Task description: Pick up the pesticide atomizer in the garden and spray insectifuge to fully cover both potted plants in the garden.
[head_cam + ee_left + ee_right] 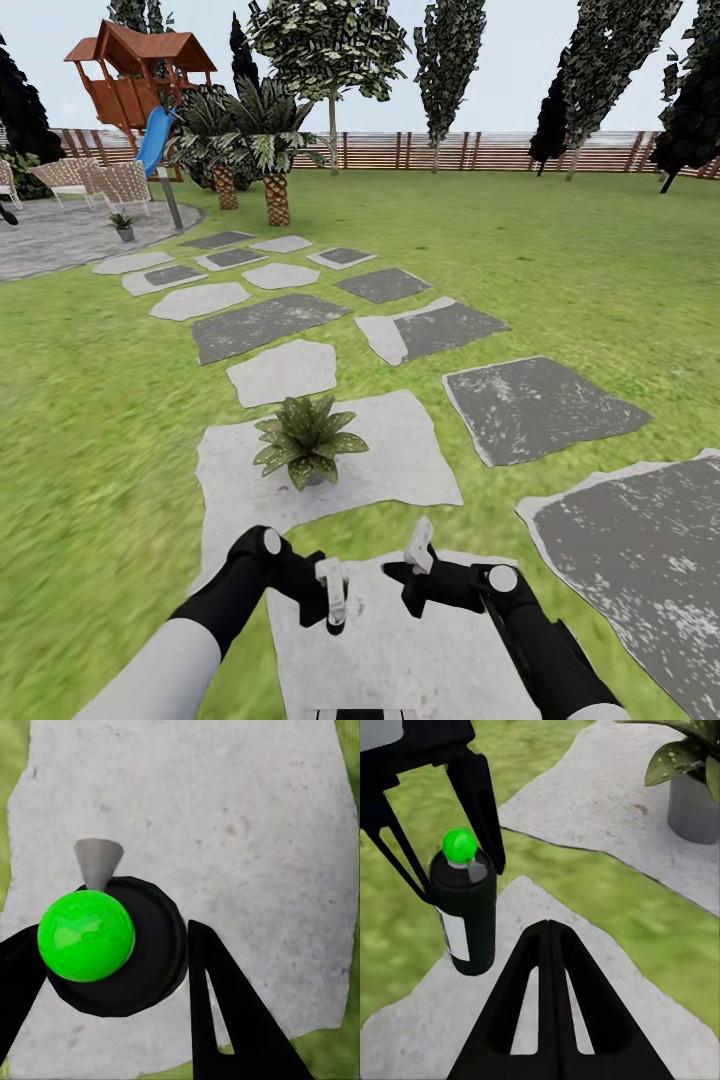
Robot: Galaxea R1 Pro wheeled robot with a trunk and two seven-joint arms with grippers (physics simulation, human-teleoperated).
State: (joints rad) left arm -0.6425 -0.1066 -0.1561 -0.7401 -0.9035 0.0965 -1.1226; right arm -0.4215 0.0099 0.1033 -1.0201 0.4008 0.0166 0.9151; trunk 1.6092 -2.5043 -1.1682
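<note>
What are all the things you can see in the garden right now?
Pesticide atomizer: one, dark with a white label and green ball top, held upright in the left gripper over a pale stone.
Potted plants: two, speckled green; one on the pale slab just ahead, one far off on the paved patio.
Stepping stones: many, grey and white, across the lawn.
Palms: two, beside the patio.
Playhouse: one, red-brown with a blue slide, far left.
Fence: brown, along the back.
Left gripper: black, shut on the atomizer.
Right gripper: black, empty, fingers together.
</note>
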